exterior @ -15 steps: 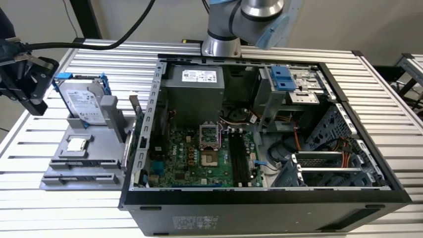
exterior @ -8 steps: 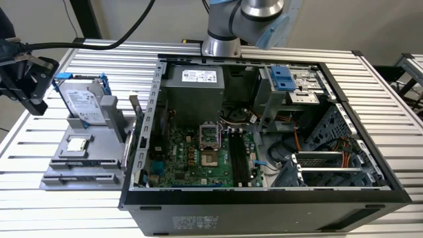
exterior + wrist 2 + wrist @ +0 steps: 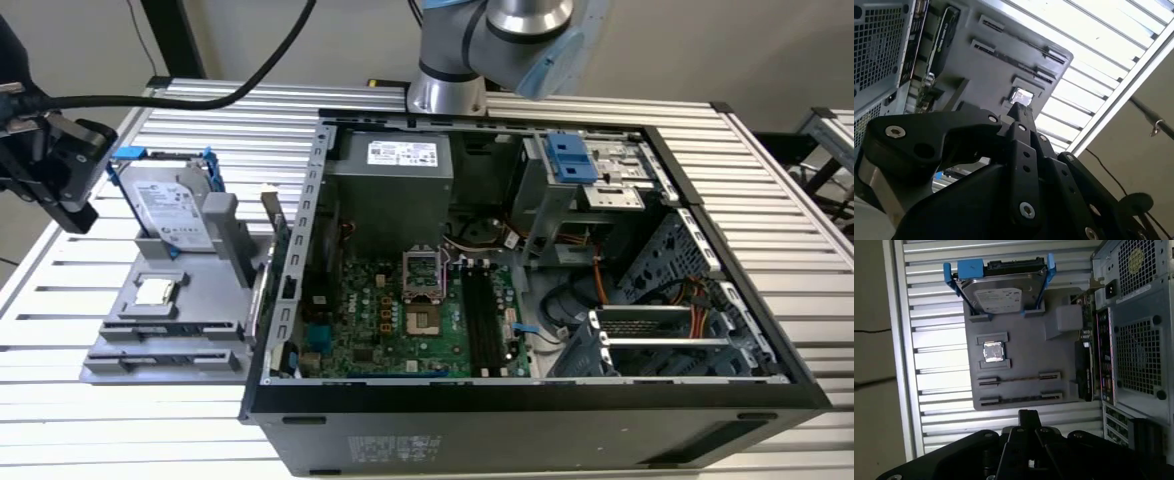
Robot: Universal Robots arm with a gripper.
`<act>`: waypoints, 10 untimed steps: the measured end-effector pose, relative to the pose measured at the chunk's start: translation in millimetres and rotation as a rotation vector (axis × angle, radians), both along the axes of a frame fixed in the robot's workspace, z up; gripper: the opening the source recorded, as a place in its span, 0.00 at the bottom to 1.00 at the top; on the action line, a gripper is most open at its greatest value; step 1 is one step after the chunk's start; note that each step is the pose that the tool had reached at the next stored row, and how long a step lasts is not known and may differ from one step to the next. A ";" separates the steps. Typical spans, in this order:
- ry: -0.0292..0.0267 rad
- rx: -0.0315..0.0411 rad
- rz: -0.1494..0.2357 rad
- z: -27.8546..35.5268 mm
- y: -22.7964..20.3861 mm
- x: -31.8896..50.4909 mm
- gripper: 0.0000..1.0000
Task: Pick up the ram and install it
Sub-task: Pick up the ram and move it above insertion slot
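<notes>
Jaws closed on nothing, your arm [image 3: 461, 60] holds them raised over the bench [image 3: 747, 160], past the computer case [image 3: 534, 430] on the exterior view's left, aimed at the grey tray [image 3: 1024, 345]. Your ram [image 3: 1019, 379] stands on edge in a tray slot, its long axis pointing toward the case.

The surface [image 3: 120, 425] is a slatted metal top. An open computer case [image 3: 534, 425] lies on its side across the middle. In the exterior view, a grey holder tray [image 3: 207, 300] rests just beside it at 9 o'clock, and the arm's base [image 3: 447, 95] stands at 12 o'clock.
</notes>
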State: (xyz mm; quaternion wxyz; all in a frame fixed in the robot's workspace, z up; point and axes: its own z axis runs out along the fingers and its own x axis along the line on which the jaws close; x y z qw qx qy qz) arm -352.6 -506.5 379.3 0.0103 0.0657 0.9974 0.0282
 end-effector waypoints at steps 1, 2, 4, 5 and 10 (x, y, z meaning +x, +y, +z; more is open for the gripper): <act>0.0000 0.0000 -0.016 0.0 0.0 0.0 0.00; 0.0001 0.0000 -0.025 0.0 0.0 0.0 0.00; 0.0000 0.0000 -0.035 0.0 0.0 0.0 0.00; 0.0000 0.0000 -0.039 0.0 0.0 0.0 0.00; 0.0001 -0.0001 0.009 0.0 0.0 -0.1 0.00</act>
